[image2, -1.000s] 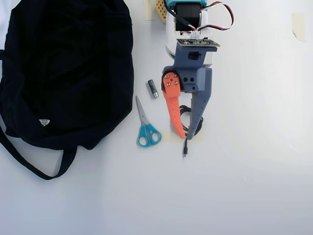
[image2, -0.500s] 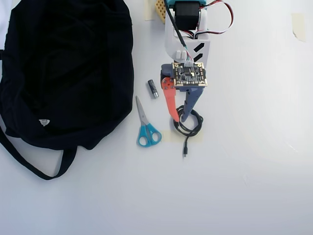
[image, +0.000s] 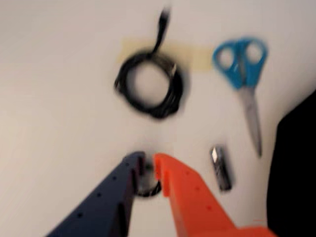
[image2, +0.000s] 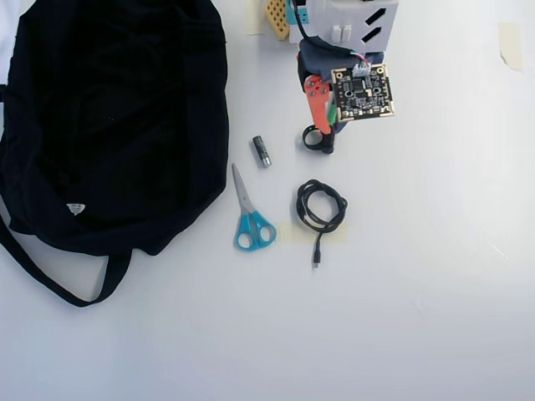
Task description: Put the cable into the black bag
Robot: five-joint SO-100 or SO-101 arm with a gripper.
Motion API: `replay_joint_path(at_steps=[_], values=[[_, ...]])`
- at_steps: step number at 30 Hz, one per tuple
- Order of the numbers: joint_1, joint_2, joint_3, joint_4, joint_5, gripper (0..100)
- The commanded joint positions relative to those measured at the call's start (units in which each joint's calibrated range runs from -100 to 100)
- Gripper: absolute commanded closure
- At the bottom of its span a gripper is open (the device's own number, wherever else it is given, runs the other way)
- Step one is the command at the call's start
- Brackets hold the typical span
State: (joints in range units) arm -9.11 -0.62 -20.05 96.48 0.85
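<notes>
Starting big: the black bag [image2: 109,125] sprawls across the tabletop's [image2: 435,292] left in the overhead view. The cable [image2: 321,205] lies coiled just below my tool [image2: 320,139], plug end pointing away; tool nearly pinched together, gripping nothing.

A: How clear is the wrist view?
B: Blurred throughout. The cable [image: 149,89] smears into a dark ring, its plug end just a streak. The small dark cylinder [image: 221,168] has no readable marking.
A: And the black bag [image: 294,168]?
B: Only a dark slab cut off by the right edge. In the overhead view the bag [image2: 109,125] runs past the top and left edges.
A: The gripper [image: 149,170]?
B: Its jaws partly hide a dark ring.
</notes>
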Motion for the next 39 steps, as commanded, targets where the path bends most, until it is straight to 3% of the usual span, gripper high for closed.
replay_joint_path(at_steps=[1, 16, 39], values=[[-2.18, -1.54, -1.52, 2.75, 0.19, 98], [-2.48, -0.21, 6.48, 2.23, 0.30, 97], [1.93, 17.14, 5.94, -14.31, 15.93, 98]])
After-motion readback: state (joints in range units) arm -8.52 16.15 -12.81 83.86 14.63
